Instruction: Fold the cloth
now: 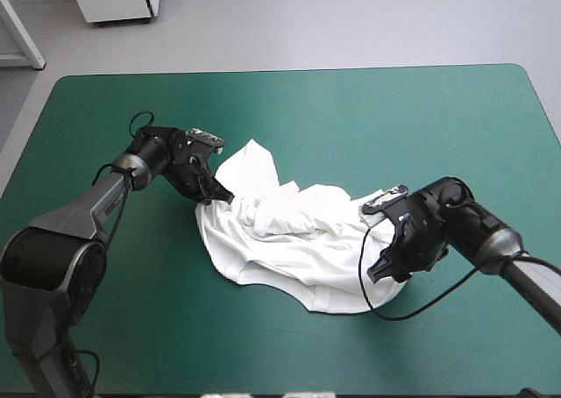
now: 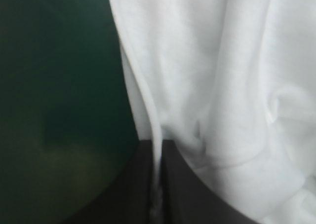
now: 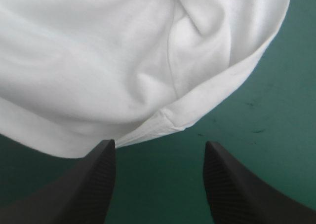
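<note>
While the teal-green table cover lies bare on every side, giving free room, the crumpled white short-sleeved fabric T-shirt sits mid-table, so the likely step is spreading. Left gripper: jaws closed on its edge. Right gripper: jaws apart, hem corner just ahead between them. It should advance, then close.

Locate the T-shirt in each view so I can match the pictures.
High view: the T-shirt lies heaped in the middle of the teal-green cover.
Left wrist view: its edge is pinched in the left gripper, white cloth ahead.
Right wrist view: it lies just ahead of the open right gripper.
Shared landmark: the teal-green cover bordering the cloth.
</note>
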Controlling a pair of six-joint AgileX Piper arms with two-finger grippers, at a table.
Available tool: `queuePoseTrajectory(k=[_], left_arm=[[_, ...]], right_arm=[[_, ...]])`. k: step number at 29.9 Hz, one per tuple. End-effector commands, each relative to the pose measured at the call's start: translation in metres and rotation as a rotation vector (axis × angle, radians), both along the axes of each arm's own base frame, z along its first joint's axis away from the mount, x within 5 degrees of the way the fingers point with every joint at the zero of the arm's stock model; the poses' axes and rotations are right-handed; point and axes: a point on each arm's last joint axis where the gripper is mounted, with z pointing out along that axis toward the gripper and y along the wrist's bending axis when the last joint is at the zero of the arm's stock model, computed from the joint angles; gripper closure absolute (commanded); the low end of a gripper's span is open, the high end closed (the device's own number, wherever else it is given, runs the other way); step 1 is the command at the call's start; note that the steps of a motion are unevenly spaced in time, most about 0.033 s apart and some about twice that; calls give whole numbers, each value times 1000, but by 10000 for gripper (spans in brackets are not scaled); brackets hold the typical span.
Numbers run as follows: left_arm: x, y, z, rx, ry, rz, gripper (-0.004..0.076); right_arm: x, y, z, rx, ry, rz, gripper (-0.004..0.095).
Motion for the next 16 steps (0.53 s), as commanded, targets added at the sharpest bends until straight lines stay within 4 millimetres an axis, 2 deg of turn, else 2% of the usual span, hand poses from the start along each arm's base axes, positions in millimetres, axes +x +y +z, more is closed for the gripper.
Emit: queuePoseTrajectory(k=[1, 5, 12, 16], left_arm=[[2, 0, 12, -14, -53, -2, 733], [2, 0, 12, -14, -55, -4, 733], [2, 0, 12, -12, -56, -11, 733], [2, 0, 12, -12, -56, -13, 733]], right_arm=[[6, -1, 4, -9, -36, -12, 394], [9, 1, -4, -11, -20, -12, 393], [6, -1, -32, -32, 33, -25, 394], [11, 0, -39, 9, 45, -47, 394]])
